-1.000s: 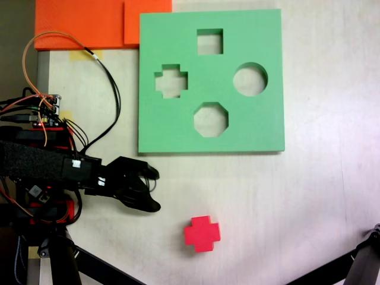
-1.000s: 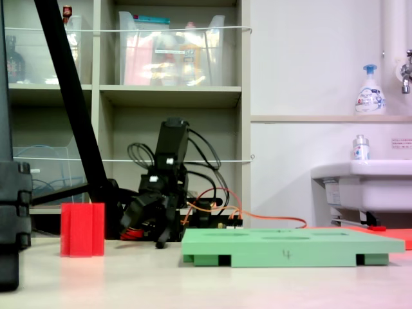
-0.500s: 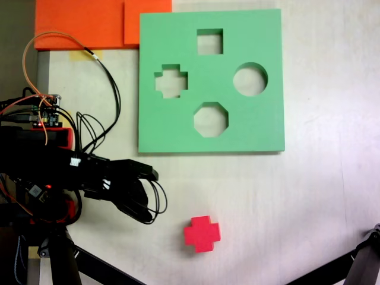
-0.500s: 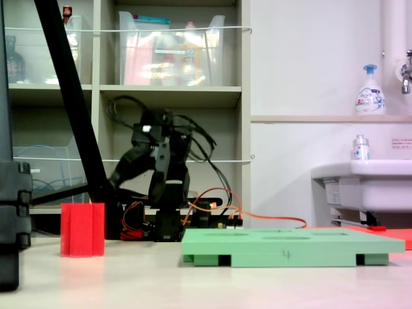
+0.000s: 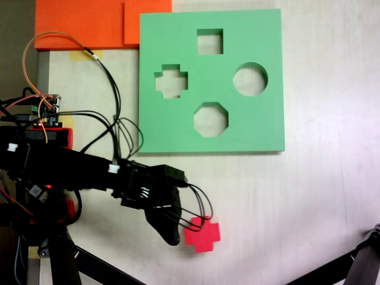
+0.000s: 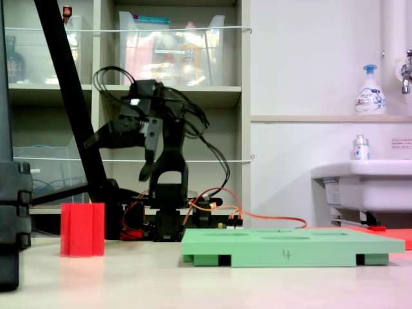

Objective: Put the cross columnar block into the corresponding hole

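In the fixed view from above, the black arm [image 5: 65, 169] comes in from the left edge and reaches to the right and down over the pale bench [image 5: 309, 196]. Its black end effector [image 5: 178, 228] is above the bench, just beside the left side of the small bright red foam block with a plus-shaped section [image 5: 202, 233]. One dark finger [image 5: 166, 228] points down toward the lower edge of the picture and ends just beside the block's left arm in this view. I cannot tell if it touches the block, but the jaws are wide open. Thin black cables [image 5: 199, 208] loop from the wrist over the top of the block.

In the fixed view from the side, the end effector [image 6: 106, 138] is raised well above the bench, and the red block [image 6: 82, 230] stands upright on the bench below it and a little to the left.

Toward the top of the view from above lies the green square foam board [image 5: 261, 127], flat on the bench, well apart from the block. The plus-shaped cutout [image 5: 171, 81] is in its left part and is empty. The board has also a square cutout [image 5: 209, 41] at the top, an octagonal cutout [image 5: 211, 119] lower down and a round cutout [image 5: 250, 79] at the right. An orange foam sheet [image 5: 83, 24] lies at the upper left corner, beside the board.
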### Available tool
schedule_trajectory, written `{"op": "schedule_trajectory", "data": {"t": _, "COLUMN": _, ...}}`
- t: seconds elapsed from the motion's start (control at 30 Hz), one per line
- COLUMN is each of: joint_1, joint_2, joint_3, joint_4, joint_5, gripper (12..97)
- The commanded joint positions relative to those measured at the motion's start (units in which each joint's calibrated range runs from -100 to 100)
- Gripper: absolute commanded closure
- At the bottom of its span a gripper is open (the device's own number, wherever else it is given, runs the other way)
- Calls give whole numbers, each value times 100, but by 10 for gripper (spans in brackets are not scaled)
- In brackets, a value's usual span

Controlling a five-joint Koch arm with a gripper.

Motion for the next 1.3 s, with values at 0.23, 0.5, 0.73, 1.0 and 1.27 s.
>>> {"op": "schedule_trajectory", "data": {"t": 0.23, "joint_1": -303, "joint_2": 2285, "joint_3": 1208, "joint_4": -543, "joint_5": -317, "gripper": 264}}
{"op": "schedule_trajectory", "data": {"t": 0.5, "joint_1": -542, "joint_2": 3612, "joint_3": 1846, "joint_4": -543, "joint_5": -488, "gripper": 264}}
{"op": "schedule_trajectory", "data": {"t": 0.73, "joint_1": -645, "joint_2": 4394, "joint_3": 2135, "joint_4": -533, "joint_5": -571, "gripper": 265}}
{"op": "schedule_trajectory", "data": {"t": 1.0, "joint_1": -689, "joint_2": 5078, "joint_3": 2354, "joint_4": -514, "joint_5": -669, "gripper": 265}}
{"op": "schedule_trajectory", "data": {"t": 1.27, "joint_1": -689, "joint_2": 5413, "joint_3": 2444, "joint_4": -514, "joint_5": -698, "gripper": 286}}
